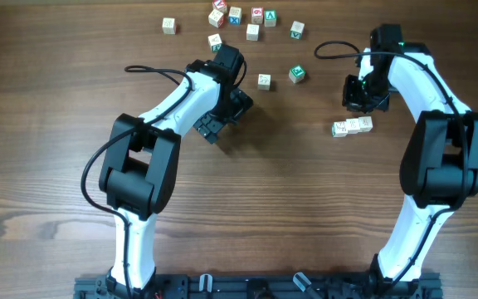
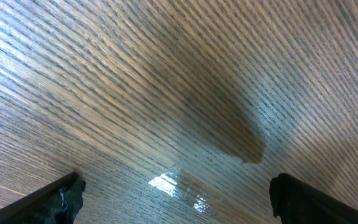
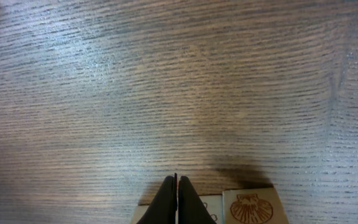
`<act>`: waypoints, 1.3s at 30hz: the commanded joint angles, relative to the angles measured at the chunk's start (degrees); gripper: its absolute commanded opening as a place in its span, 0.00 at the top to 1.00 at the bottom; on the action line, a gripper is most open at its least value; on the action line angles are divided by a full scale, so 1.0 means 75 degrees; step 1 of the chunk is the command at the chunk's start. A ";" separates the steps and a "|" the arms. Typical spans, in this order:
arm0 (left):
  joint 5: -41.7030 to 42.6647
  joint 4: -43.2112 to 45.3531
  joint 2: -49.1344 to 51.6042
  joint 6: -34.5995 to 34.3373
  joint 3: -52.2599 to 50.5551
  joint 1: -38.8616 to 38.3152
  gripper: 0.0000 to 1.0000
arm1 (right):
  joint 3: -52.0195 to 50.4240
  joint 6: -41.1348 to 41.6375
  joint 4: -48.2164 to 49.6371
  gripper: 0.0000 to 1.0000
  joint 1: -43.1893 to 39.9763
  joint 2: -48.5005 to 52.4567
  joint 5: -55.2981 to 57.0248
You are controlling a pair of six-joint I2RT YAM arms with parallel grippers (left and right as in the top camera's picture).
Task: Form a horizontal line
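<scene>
Wood-grain table [image 1: 289,208] everywhere, dark brown, both arms reaching in from the near edge.

Starting on the left: the left gripper [image 1: 222,118] hangs over bare wood, nothing between its fingers. The left wrist cam confirms it, with the two black fingertips [image 2: 67,194] spread wide apart at the bottom corners and only table grain and a bit of glare between them.

Up along the far edge there's a bunch of loose cubes [image 1: 241,20] with red, green and blue symbols, one more off by itself to the left [image 1: 168,26], and two stragglers [image 1: 264,80] [image 1: 297,74] sitting a bit closer in, right of the left gripper.

Over on the right, the right gripper [image 1: 363,98] points down at the table with its fingers pressed tight together, not pinching anything. In the right wrist view they're a single black wedge [image 3: 176,200].

The horizontal line [image 1: 352,126] is three pale cubes touching side by side, just on the near side of the right gripper, its left end a touch closer to the robot than its right. From the wrist cam the line [image 3: 250,207] sits right at the fingertips: a cube with a shell stamp just right of the wedge and another partly hidden behind it. Can't tell if the tips actually touch the cubes.
</scene>
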 commanded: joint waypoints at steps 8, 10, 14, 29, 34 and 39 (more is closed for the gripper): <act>-0.0023 0.0050 -0.0009 -0.0015 -0.0166 -0.0003 0.00 | -0.0079 -0.0085 0.0216 0.95 0.0026 0.0082 -0.0119; -0.0023 0.0050 -0.0009 -0.0015 -0.0166 -0.0003 0.00 | -0.0079 -0.0087 0.0221 0.95 0.0029 0.0082 -0.0117; -0.0026 0.0050 -0.0009 -0.0015 -0.0166 -0.0003 0.00 | -0.0082 -0.0099 0.0367 0.95 0.0026 0.0087 -0.0093; -0.0029 0.0052 -0.0009 -0.0015 -0.0166 -0.0003 0.00 | -0.0079 -0.0073 0.0189 0.95 0.0026 0.0114 -0.0122; -0.0032 0.0052 -0.0009 -0.0015 -0.0166 -0.0003 0.00 | -0.0082 -0.0044 -0.0131 0.95 0.0026 0.0114 -0.0122; -0.0052 0.0052 -0.0009 -0.0015 -0.0166 -0.0003 0.00 | -0.0082 -0.0047 -0.0300 0.95 0.0026 0.0114 -0.0119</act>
